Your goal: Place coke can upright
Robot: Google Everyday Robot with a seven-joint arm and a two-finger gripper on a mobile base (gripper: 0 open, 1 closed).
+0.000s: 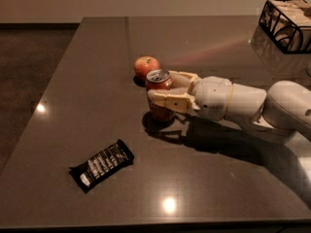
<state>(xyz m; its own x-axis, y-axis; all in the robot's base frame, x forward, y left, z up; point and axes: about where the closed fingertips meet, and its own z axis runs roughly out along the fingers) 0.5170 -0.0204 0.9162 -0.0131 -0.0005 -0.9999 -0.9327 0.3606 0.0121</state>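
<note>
Camera view looks down across a dark, glossy surface (87,91) with the robot's pale arm (272,108) reaching in from the right side. The arm lies low and nearly level, and its shadow spreads over the surface beneath it.

At the arm's end, the claw (159,89) is opening around the coke can (159,81). One tan finger (170,101) crosses the front of the can's red body, and the other finger (183,76) runs along the far side, and the can is being released between them. The can stands upright, its silver top with the pull tab facing up. Its base is at or just above the surface, with a dark shadow pooled right under it; whether it actually touches down cannot be told.

Just behind the can, on the far side, sits a round red-orange apple (146,65) with its stem up. It is very close to the can, though contact between them cannot be made out.

Nearer the front edge and to the left, well apart from the can, a black snack bar wrapper (101,165) lies flat at a slant, with pale print on it.

In the far right corner, a black wire basket (286,25) stands on the surface, partly cut off by the frame edge. Bright spots of light reflect off the surface at the left and near the front.
</note>
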